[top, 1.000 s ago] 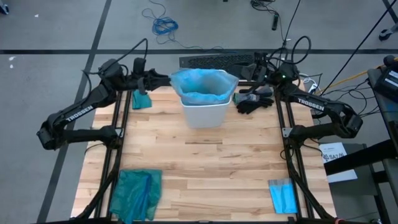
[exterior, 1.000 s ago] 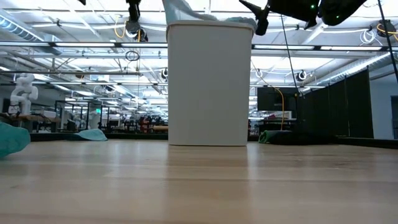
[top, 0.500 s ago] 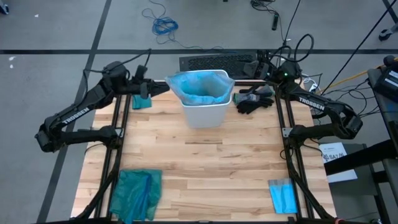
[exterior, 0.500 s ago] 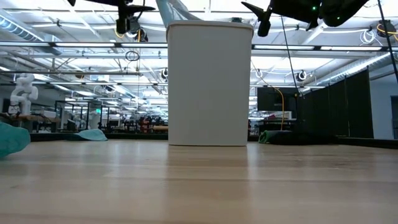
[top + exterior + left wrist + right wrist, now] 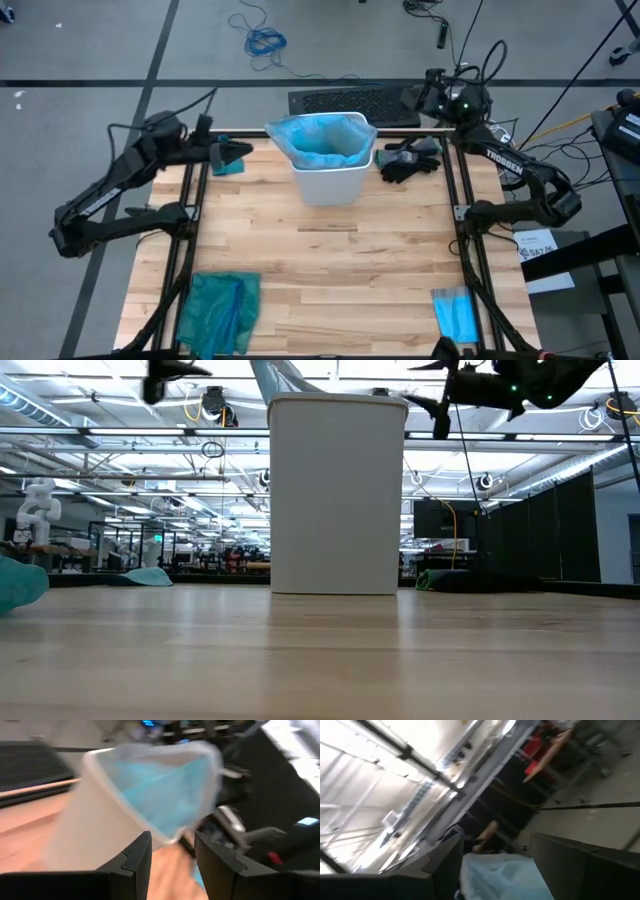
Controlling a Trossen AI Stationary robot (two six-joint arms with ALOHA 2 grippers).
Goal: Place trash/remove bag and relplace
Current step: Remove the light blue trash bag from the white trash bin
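Now the bag (image 5: pixel 322 140) sits in the white bin (image 5: pixel 325 180) at the table's (image 5: pixel 330 270) far middle, its light-blue rim folded over the top. Left gripper (image 5: pixel 240 151) hangs beside the bin, fingers (image 5: pixel 135 857) spread, holding nothing. Right gripper (image 5: pixel 432 88) is up past the far edge, fingers apart, empty too.

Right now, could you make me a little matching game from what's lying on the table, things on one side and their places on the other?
Things:
1. white bin
2. black gloves
3. teal-green bag
4. folded blue sheet

Places:
A. near corner on the right arm's side
B. far middle, lined with the light-blue bag
C. near corner on the left arm's side
D. just beside the bin, toward the right arm

Pairs: 1-B, 2-D, 3-C, 4-A
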